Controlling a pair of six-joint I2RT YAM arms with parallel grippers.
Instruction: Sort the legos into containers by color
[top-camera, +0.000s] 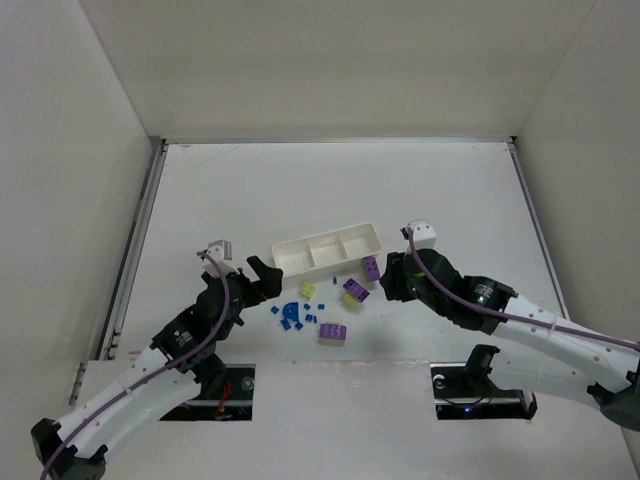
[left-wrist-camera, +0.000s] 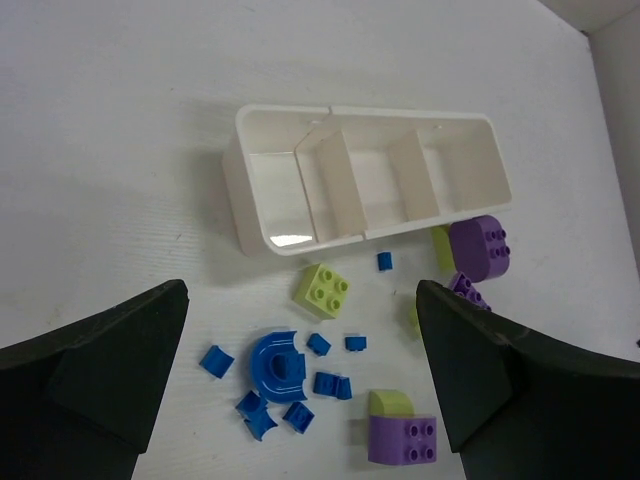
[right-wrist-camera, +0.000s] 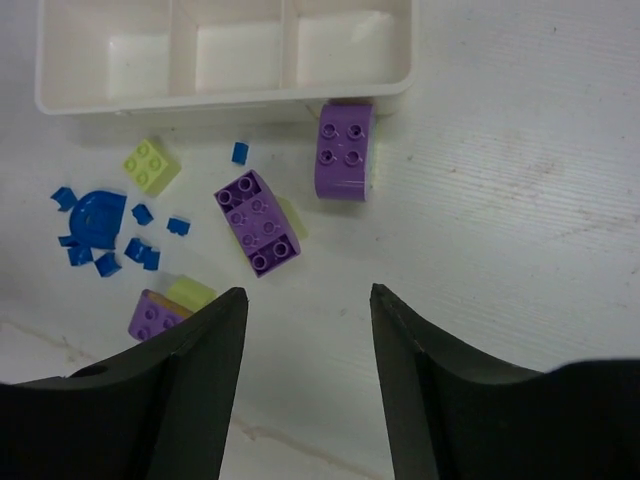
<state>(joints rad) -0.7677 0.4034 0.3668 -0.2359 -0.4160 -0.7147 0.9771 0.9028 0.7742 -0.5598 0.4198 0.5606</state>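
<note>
White tray (top-camera: 300, 267) with three compartments sits mid-table (top-camera: 300, 190); every lego I can see lies on the table just in front of it. I count three purple blocks: one (right-wrist-camera: 344, 150) touching the tray's wall, one (right-wrist-camera: 257, 220) beside it, and one (right-wrist-camera: 155, 318) nearer me. One yellow-green brick (right-wrist-camera: 151, 165) lies loose. The blue fan-shaped piece (right-wrist-camera: 97, 217) has roughly nine tiny blue bits (right-wrist-camera: 142, 213) scattered around it. My left gripper (left-wrist-camera: 302, 290) is spread wide; my right gripper (right-wrist-camera: 308, 295) is parted, holding nothing.
</note>
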